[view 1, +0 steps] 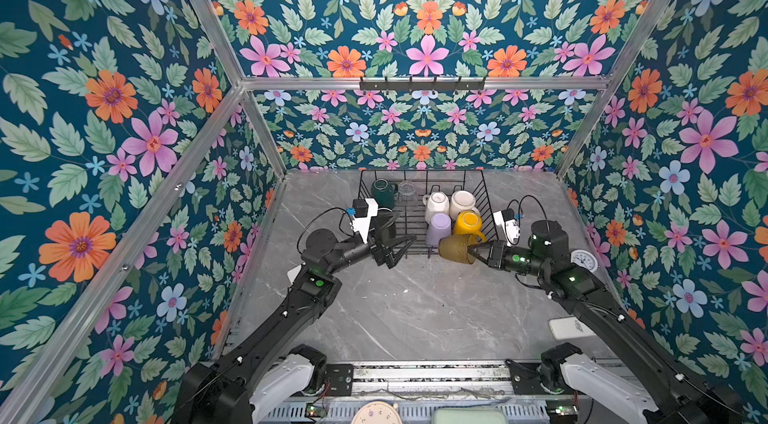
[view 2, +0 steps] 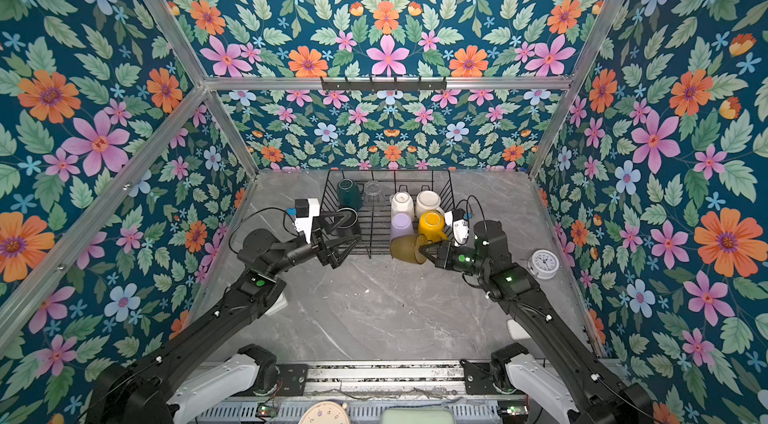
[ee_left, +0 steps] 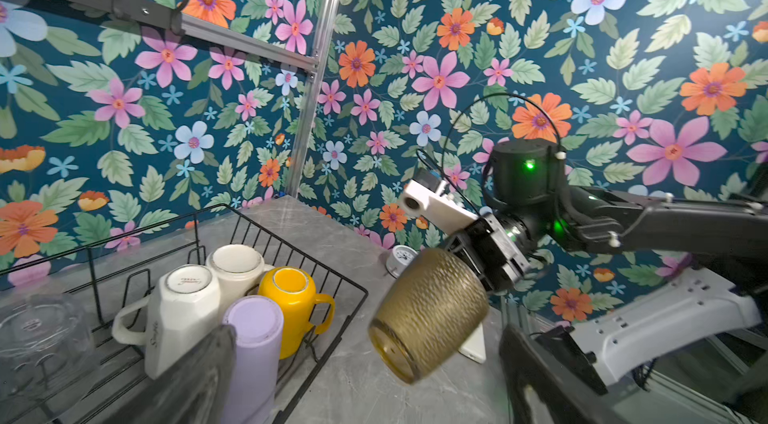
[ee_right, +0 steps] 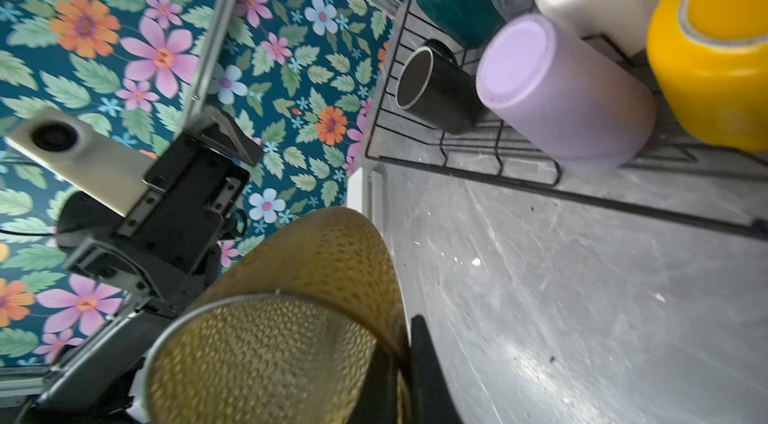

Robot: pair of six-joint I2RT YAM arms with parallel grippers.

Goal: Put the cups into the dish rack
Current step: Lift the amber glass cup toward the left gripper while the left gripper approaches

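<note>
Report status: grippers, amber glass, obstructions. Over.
Left gripper open, empty. Right gripper shut on amber glass, tilted, just outside dish rack. Lilac tumbler and yellow mug crowd that corner.

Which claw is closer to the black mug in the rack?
The left. The left gripper hangs open right beside the black mug; the right gripper is across the dish rack front, shut on the amber glass.

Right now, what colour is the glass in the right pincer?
The glass is amber, dimpled all over; clearest in the left wrist view.
</note>
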